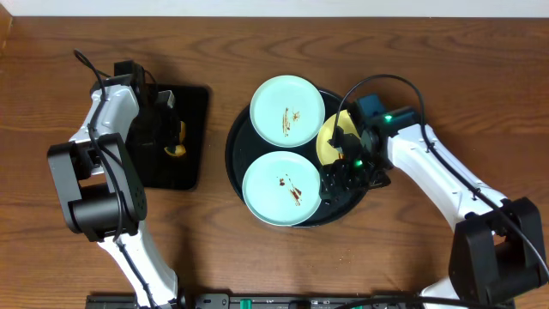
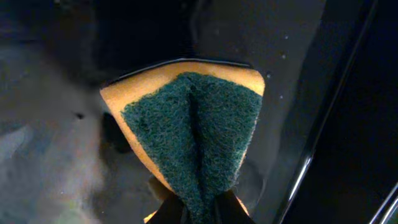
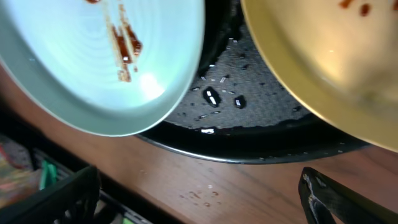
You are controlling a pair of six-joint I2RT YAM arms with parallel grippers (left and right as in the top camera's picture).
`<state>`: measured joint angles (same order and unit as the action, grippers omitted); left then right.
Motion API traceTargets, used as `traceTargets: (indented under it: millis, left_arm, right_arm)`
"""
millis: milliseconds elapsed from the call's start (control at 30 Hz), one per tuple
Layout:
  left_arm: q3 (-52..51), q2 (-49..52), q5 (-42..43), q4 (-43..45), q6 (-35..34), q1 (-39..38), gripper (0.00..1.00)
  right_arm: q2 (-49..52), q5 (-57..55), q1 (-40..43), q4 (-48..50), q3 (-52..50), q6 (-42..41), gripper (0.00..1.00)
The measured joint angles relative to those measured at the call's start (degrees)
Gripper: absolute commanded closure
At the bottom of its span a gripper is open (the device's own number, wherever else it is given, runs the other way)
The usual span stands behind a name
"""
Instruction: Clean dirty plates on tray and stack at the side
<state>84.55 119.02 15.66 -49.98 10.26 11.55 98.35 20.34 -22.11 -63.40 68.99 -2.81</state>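
Observation:
The round black tray [image 1: 233,150] holds two mint-green plates with brown smears, one at the back [image 1: 287,110] and one at the front [image 1: 282,187]. A yellow plate [image 1: 333,137] sits tilted at the tray's right side, partly hidden by my right arm. My right gripper [image 1: 347,176] is open and empty, low over the tray's front right rim. In the right wrist view its fingers [image 3: 199,199] frame bare wood, with the front mint plate [image 3: 81,74], yellow plate [image 3: 323,62] and wet tray [image 3: 249,124] beyond. My left gripper [image 1: 171,137] is shut on a yellow-and-green sponge [image 2: 193,130].
A rectangular black tray [image 1: 196,107] lies left of the round tray, under my left gripper and sponge; its glossy surface [image 2: 305,68] fills the left wrist view. Wooden table [image 1: 412,51] surrounds both trays.

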Motion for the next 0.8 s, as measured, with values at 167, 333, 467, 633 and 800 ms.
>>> traceTargets:
  millis: [167,333,467,633,800]
  left_arm:
    - [0.00,0.00,0.11,-0.02,0.02,0.00,0.93]
    - [-0.02,0.00,0.26,-0.26,0.00,0.00,0.93]
    - [-0.02,0.00,0.33,-0.37,0.02,0.00,0.93]
    - [-0.09,0.00,0.33,-0.52,0.02,0.00,0.93]
    - [-0.11,0.00,0.33,-0.61,0.00,0.00,0.93]
  right_arm:
    - [-0.04,-8.04,-3.45,1.68,0.00,-0.48,0.01]
    - [-0.04,-13.68,-11.39,9.07,0.02,-1.77,0.01]
    - [-0.04,-13.35,-14.69,15.21,0.04,-2.93,0.01]
    - [-0.04,-12.98,-14.56,16.52,0.04,-4.76,0.14]
    - [-0.04,-12.15,-13.79,15.47,0.04,-5.75,0.21]
